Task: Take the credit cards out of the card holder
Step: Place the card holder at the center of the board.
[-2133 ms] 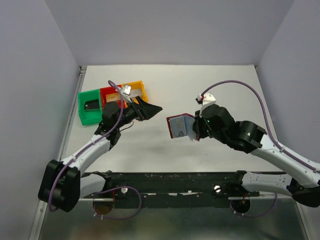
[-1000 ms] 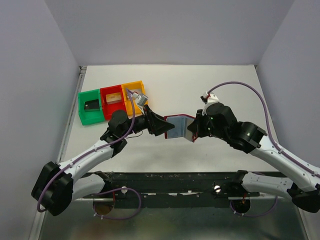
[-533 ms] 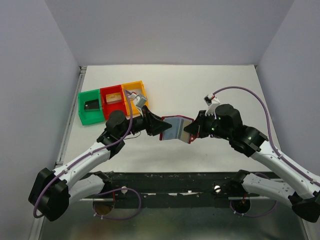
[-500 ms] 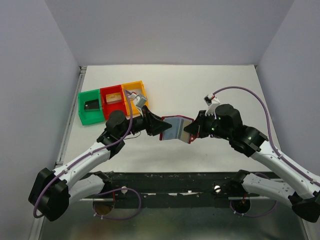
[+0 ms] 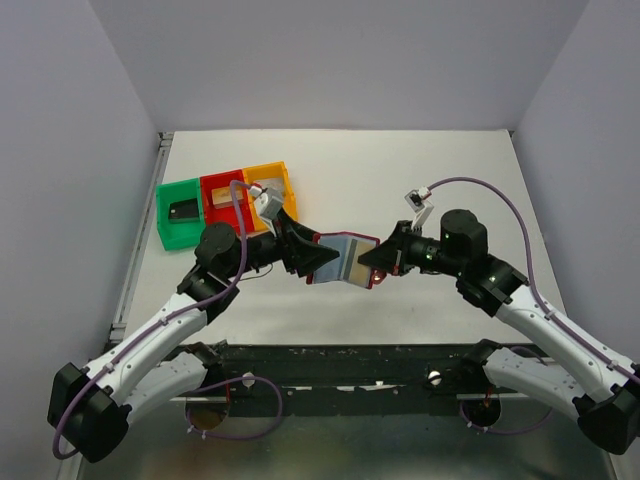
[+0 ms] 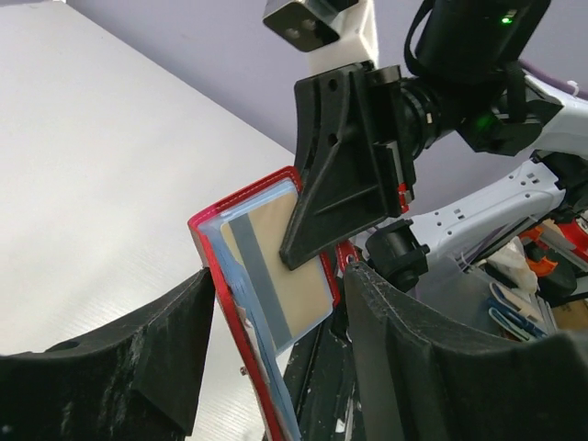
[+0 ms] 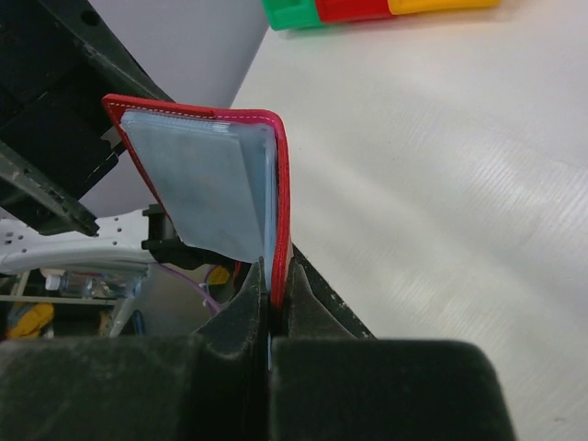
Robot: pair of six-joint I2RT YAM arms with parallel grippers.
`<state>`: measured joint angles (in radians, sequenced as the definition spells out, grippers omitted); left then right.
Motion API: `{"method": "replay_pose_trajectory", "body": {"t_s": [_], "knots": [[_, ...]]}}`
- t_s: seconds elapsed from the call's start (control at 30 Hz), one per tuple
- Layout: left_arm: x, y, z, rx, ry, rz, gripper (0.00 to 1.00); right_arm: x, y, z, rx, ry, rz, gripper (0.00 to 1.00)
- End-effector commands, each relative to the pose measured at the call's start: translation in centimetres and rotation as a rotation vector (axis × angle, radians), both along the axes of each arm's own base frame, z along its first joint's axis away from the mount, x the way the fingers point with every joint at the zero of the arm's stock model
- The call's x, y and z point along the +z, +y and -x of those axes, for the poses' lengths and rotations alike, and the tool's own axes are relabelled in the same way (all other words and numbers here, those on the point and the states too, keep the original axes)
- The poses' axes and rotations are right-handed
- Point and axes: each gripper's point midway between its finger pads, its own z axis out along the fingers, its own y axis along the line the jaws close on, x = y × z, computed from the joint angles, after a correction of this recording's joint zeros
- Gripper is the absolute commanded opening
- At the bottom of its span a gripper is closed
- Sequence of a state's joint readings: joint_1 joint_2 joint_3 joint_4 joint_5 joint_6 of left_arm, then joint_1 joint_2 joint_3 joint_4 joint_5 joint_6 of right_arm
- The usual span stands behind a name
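Observation:
The card holder (image 5: 347, 258), a dark red bifold wallet with light blue lining, is held open in the air between the two arms. My right gripper (image 5: 380, 262) is shut on its right flap; in the right wrist view the fingers (image 7: 248, 308) pinch the red edge (image 7: 279, 230). My left gripper (image 5: 305, 256) is open at the wallet's left side. In the left wrist view its jaws (image 6: 280, 299) straddle the wallet's edge, and a gold-tan credit card (image 6: 280, 262) with a grey stripe lies in the right flap. The other cards in the wallet are hidden.
Green (image 5: 178, 228), red (image 5: 212, 190) and orange (image 5: 283, 180) bins stand in a row at the back left. A black card (image 5: 183, 210) lies in the green bin, a tan card (image 5: 229, 196) in the red one. The table lies below the wallet.
My left gripper has come up to the wallet's left edge. My right gripper has tilted the wallet flatter and brought it slightly nearer and to the left.

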<state>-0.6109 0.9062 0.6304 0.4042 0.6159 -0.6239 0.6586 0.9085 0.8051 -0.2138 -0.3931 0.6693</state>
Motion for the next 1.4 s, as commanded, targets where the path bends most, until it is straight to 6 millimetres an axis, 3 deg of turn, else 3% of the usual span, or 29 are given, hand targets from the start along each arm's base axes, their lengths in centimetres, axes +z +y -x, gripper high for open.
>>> {"method": "replay_pose_trajectory", "body": {"t_s": [0.0,0.1,0.37,0.47,0.6,0.87,1.0,1.2,1.37], "knots": [[1.6,0.3,1.2,-0.038,-0.064,0.000,0.69,2.1,1.1,1.0,0.102,-0.026,-0.129,0.00],[1.5,0.4,1.4,-0.043,-0.064,-0.002,0.67,2.3,1.1,1.1,0.110,-0.027,-0.140,0.00],[1.0,1.8,1.1,0.004,-0.063,0.005,0.50,2.8,1.0,1.5,0.137,-0.040,-0.164,0.00],[1.0,2.7,0.8,0.041,-0.071,0.018,0.50,3.1,1.1,1.5,0.148,-0.059,-0.181,0.00],[1.3,3.3,1.0,0.044,-0.083,0.025,0.58,3.2,1.3,1.6,0.161,-0.059,-0.189,0.00],[2.2,3.2,2.6,-0.045,-0.122,0.073,0.60,3.1,1.6,1.9,0.195,-0.045,-0.219,0.00],[2.7,3.5,3.3,-0.082,-0.138,0.109,0.55,3.3,1.5,1.9,0.202,-0.048,-0.232,0.00],[3.4,3.8,3.7,-0.110,-0.152,0.136,0.40,3.2,1.5,1.9,0.210,-0.045,-0.234,0.00],[3.8,4.2,3.7,-0.103,-0.155,0.150,0.39,3.1,1.5,1.8,0.209,-0.045,-0.233,0.00]]}}
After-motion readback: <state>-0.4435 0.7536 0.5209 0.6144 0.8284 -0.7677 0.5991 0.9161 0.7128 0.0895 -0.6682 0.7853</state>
